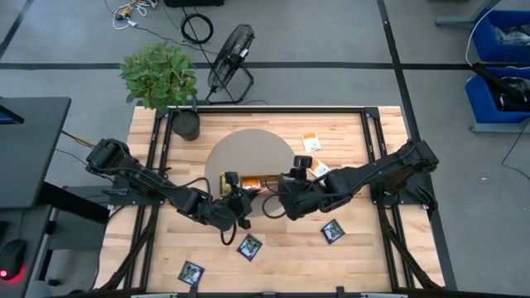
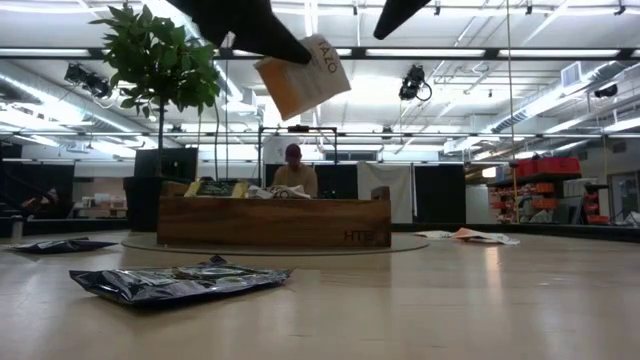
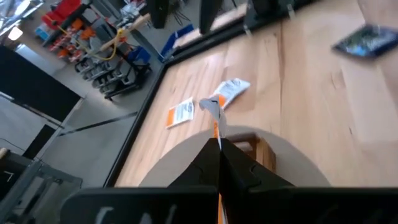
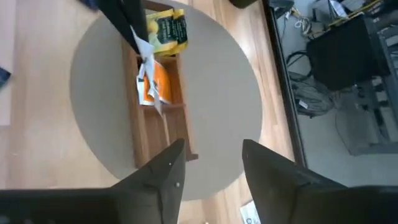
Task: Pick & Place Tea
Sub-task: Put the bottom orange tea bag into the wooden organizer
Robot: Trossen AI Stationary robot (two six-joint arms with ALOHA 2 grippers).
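My left gripper is shut on an orange-and-white tea sachet above the long brown wooden tray, which lies on a round grey mat. The sachet shows edge-on in the left wrist view and over the tray in the right wrist view. A yellow-green sachet lies in one end of the tray. My right gripper is open and empty, just right of the tray and above the mat. My left gripper pinches the sachet's upper edge, near a corner, between its two fingers. The fingers come from above, slanting down. The sachet hangs tilted below them, lifted clear above the tray.
Three dark navy sachets lie on the near table; one shows close in the low view. Two orange-and-white sachets lie right of the mat. A potted plant stands far left. A person sits beyond the table.
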